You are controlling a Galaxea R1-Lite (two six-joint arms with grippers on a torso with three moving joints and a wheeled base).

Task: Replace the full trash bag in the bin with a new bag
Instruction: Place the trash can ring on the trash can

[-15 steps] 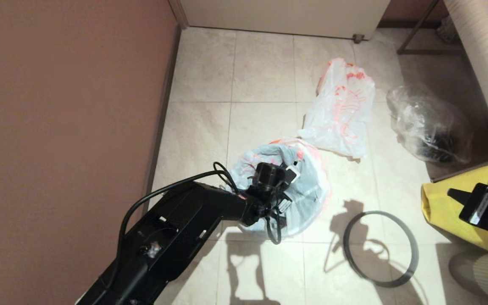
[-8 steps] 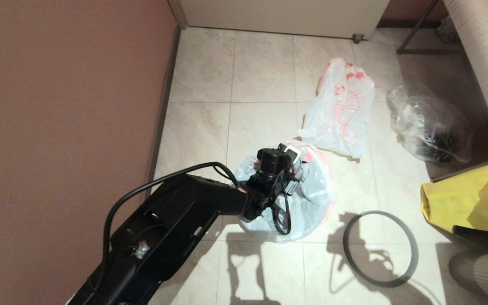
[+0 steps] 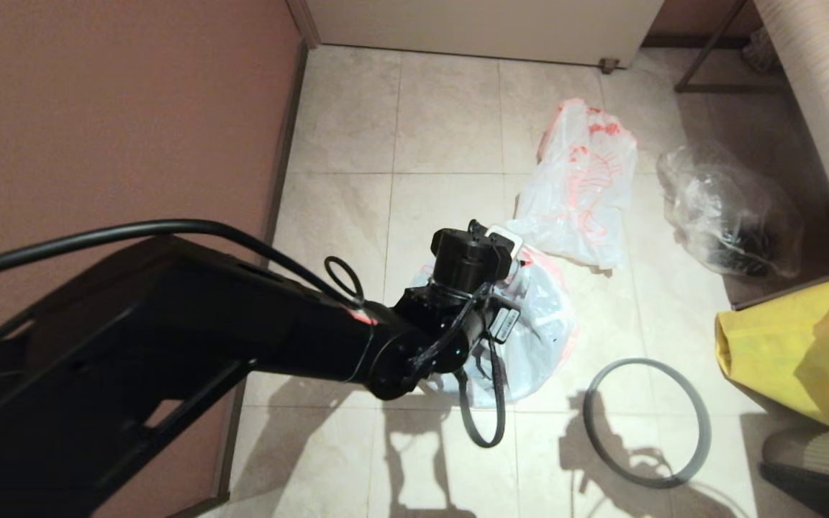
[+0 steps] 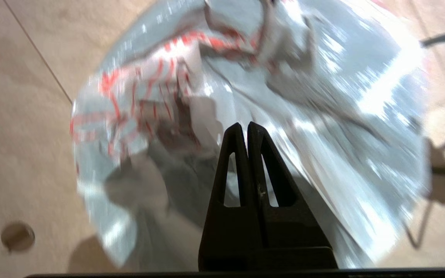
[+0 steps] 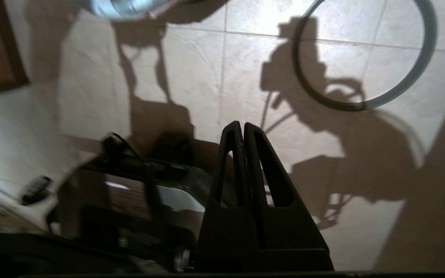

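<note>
The new bag (image 3: 540,324), thin white plastic with a pink-red edge, is draped over the bin and hides it completely. My left arm's wrist (image 3: 468,262) hangs over the bag. In the left wrist view my left gripper (image 4: 244,125) is shut just above the crumpled bag (image 4: 323,96), with nothing between its fingers. The bin's grey ring (image 3: 645,362) lies flat on the tiles to the right. Beyond the bin, the full trash bag (image 3: 580,194) with its red-orange drawing lies on the floor. My right gripper (image 5: 242,125) is shut and empty, low over the tiles near the ring (image 5: 350,108).
A clear bag with dark contents (image 3: 731,208) sits at the right, and a yellow fabric bag (image 3: 796,352) is nearer me. A brown wall (image 3: 98,144) runs along the left. A white panel (image 3: 479,29) closes the far end, and striped furniture (image 3: 825,93) stands far right.
My left arm has lifted up and slightly forward over the bag. My right arm has dropped almost out of the head view at the lower right.
</note>
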